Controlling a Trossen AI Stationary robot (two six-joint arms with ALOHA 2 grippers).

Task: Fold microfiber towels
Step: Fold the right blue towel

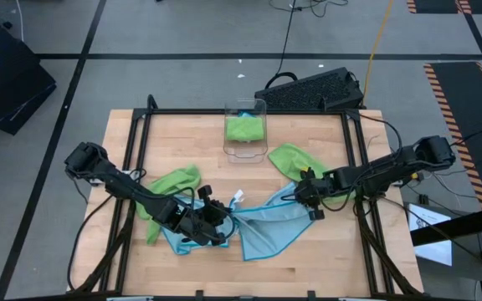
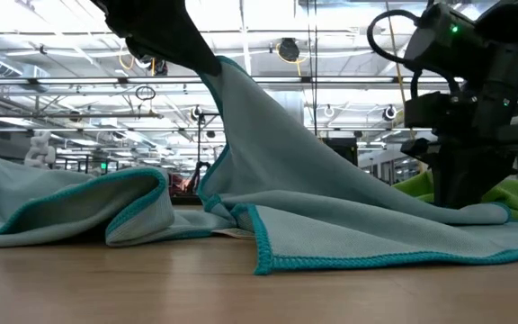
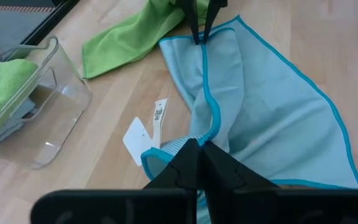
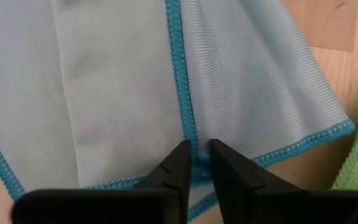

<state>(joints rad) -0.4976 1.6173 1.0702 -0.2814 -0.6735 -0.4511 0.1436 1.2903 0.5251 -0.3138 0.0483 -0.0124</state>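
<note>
A clear bin (image 1: 245, 127) at twelve o'clock holds a green towel (image 1: 245, 128); both grippers' jaws pinch the blue towel (image 1: 268, 227), left gripper (image 1: 217, 224) at its nine o'clock edge, right gripper (image 1: 305, 194) at two.

Light blue microfiber towel (image 4: 104, 87) is soft matt cloth with a fine ribbed weave and a brighter teal stitched hem. Lime green towels (image 1: 174, 181) look fuzzy and matt. The table (image 1: 308, 259) is pale wood with a smooth, faintly visible grain. The bin (image 3: 48, 118) is clear, glossy plastic. White tags (image 3: 143, 134) look like smooth paper. Both grippers' fingers (image 3: 188, 171) are matt black plastic.
</note>
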